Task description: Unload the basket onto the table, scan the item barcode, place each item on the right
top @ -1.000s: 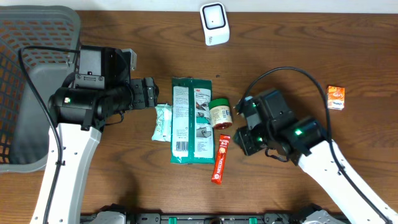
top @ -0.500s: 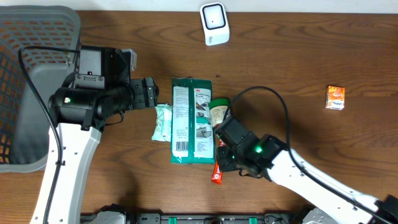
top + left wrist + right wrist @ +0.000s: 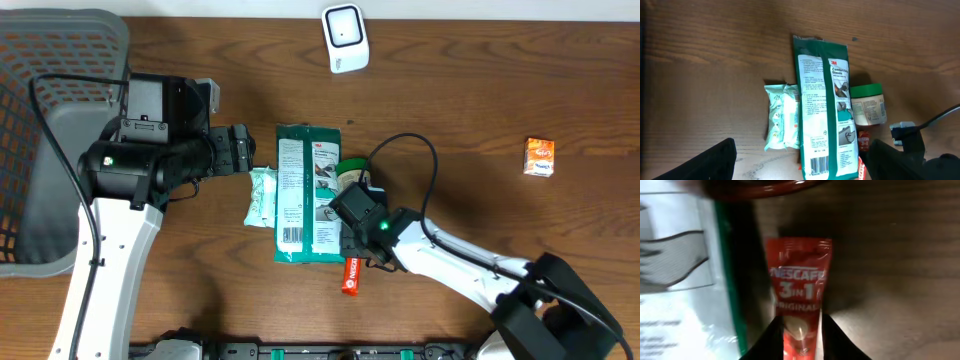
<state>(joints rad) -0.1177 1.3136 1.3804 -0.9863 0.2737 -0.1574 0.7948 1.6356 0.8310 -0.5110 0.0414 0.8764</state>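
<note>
Red Nescafé sachet [image 3: 799, 292], flat, label up

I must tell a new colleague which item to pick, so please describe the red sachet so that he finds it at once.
On the wooden table, find the long green glove pack in the middle. Beside its lower right edge, below the green-lidded jar, lies the red sachet, between the right arm's fingers. It is the only narrow red stick, marked NESCAFE 3 in 1.

Dark wood-grain table [image 3: 480, 90], smooth, faintly shiny. Glossy red film, probably plastic, on the sachet [image 3: 799, 295]; crinkled shiny plastic wrap on the green glove pack [image 3: 822, 100].
</note>
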